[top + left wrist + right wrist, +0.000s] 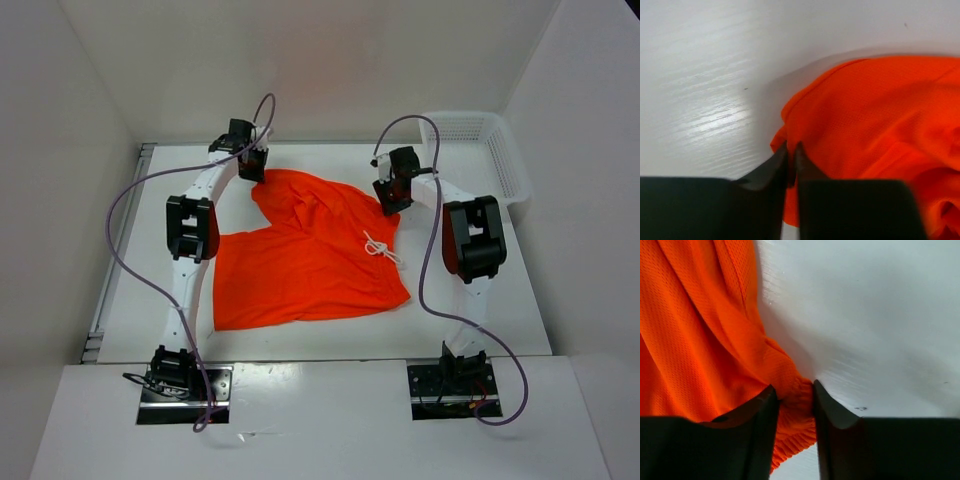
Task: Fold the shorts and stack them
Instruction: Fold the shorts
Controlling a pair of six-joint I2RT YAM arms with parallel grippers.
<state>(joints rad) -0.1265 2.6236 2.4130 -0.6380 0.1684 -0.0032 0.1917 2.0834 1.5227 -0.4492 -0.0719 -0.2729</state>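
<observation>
Shorts (310, 265), bright orange soft fabric: mid-desk, near half flat, far half rumpled and bunched toward my two claws. White desk (500, 310) underneath. White plastic mesh basket (505, 165) sits at the far right corner, apart from the cloth.

Left claw (253, 165) is at the cloth's far-left corner. Wrist view: left claw (791, 152) narrow, nipping a thin hem edge.

Right claw (388, 200) is at the far-right edge. Wrist view: right claw (796, 392) half closed on the gathered waistband, thick wad between the jaws.

Thin white drawstring (378, 247) lies loose on top, just on the near side of the right claw.

My read: both grips made, fold carry not yet done.
- Check the left bite first; it looks shallow and could slip.
- Lift both claws together, same height, edge taut between them.
- Bring it over to the near hem and line up the edges before letting go.
- Keep the drawstring inside the fold.
</observation>
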